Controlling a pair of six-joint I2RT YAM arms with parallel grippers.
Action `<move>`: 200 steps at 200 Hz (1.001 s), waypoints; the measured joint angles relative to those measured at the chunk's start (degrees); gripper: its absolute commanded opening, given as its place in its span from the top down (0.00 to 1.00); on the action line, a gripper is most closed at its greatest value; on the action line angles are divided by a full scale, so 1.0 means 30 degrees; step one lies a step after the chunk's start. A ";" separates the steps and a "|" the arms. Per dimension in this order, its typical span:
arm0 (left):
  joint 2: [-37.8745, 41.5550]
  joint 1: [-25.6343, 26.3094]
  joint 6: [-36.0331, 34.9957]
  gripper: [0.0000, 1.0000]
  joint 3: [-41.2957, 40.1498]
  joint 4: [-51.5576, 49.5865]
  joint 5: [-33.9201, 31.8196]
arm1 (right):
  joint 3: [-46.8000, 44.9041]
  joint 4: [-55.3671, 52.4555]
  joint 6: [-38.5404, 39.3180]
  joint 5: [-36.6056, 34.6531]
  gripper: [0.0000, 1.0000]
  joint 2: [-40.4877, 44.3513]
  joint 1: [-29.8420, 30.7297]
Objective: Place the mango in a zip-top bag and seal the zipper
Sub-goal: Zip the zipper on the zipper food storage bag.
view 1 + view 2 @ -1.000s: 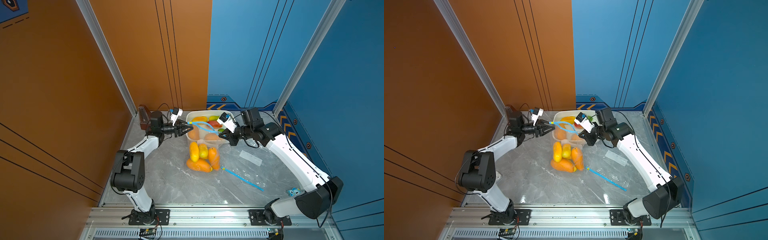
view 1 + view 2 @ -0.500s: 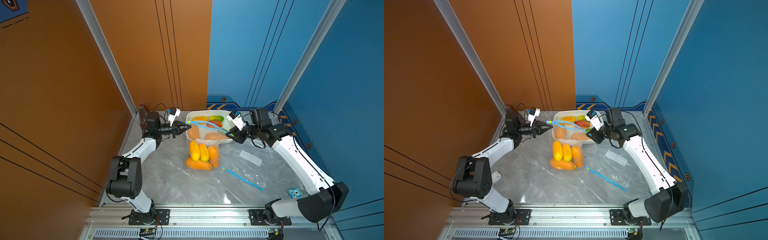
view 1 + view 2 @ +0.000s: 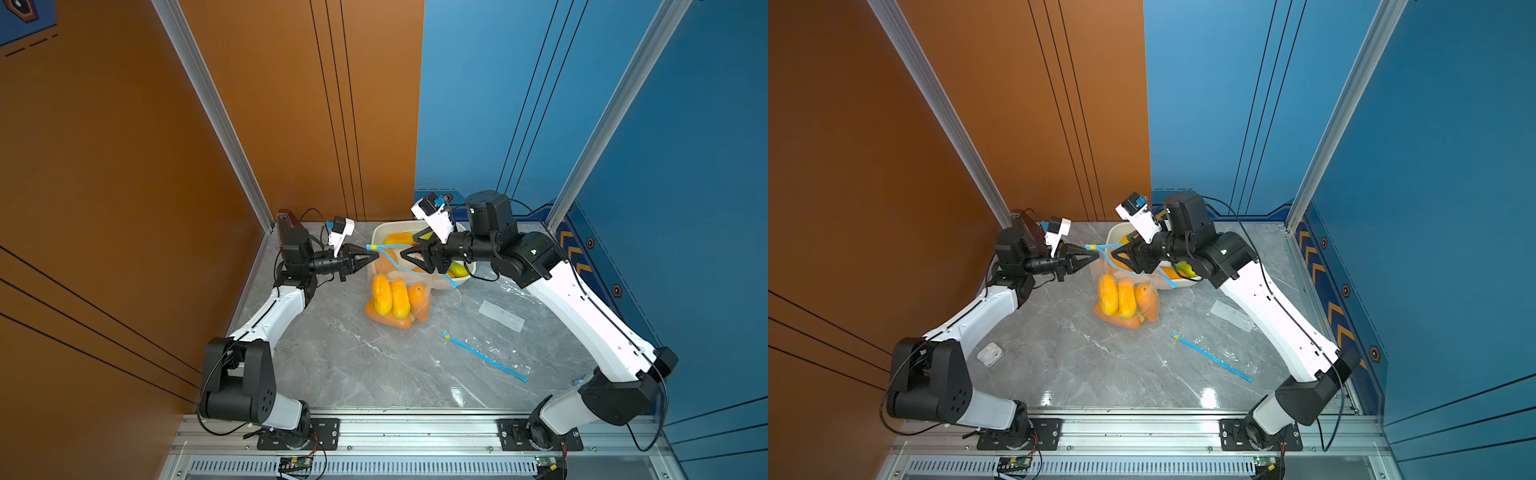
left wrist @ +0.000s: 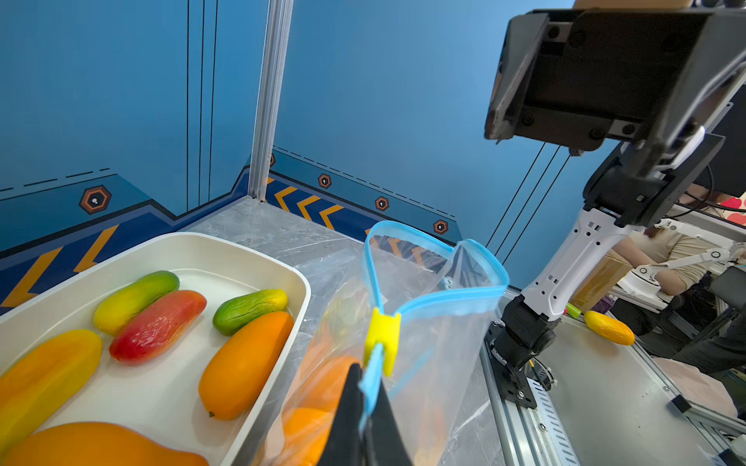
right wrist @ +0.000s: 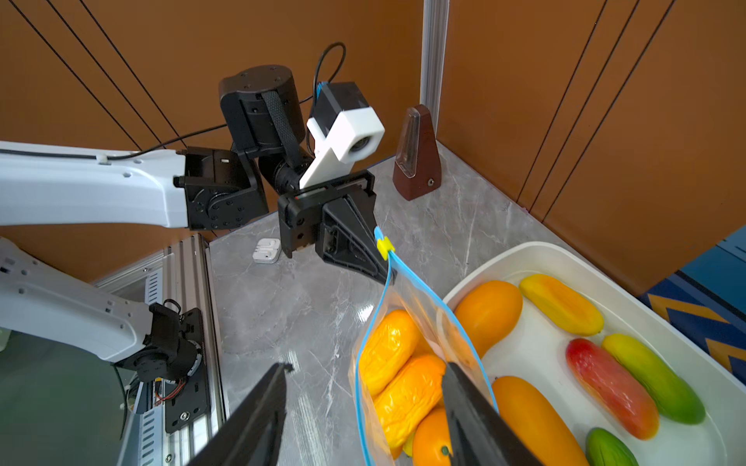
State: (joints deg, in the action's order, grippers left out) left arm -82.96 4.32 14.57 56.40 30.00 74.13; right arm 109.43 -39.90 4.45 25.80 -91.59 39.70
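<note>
Step in hand, as judged: sealing. Several mangoes (image 3: 392, 297) are already inside the zip-top bag (image 3: 419, 278), which stands on the worktop (image 3: 353, 365) against the white tub (image 4: 262, 258).

The bag mouth is not yet zipped. The blue zipper track (image 4: 444, 298) is seen looped open, with the yellow slider (image 4: 382, 335) parked at the left end.

Left fingers (image 4: 349, 403) are clamped on the track tab just behind the slider. Right fingers (image 5: 258, 415) are spread open at the bag mouth, with nothing gripped.

Next move, as judged: the right fingers would be closed on the slider and drawn along the track while the tab is held taut. The slack loop would need straightening first.

In the way: the tub of spare mangoes (image 4: 246, 363) touches the bag, and the far track end hangs at its rim. A spare bag (image 3: 484, 355), a metronome (image 5: 415, 157) and an earbud case (image 5: 266, 250) are well apart.
</note>
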 measured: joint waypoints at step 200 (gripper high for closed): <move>0.1013 -0.0189 -0.0066 1.00 -0.0809 -0.0022 -0.0044 | 0.9245 -0.4575 0.3249 0.4554 0.72 -0.8597 0.0372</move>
State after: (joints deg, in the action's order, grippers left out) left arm -79.92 3.75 14.37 53.98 29.93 74.00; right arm 137.16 -53.63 14.20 39.46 -117.38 40.82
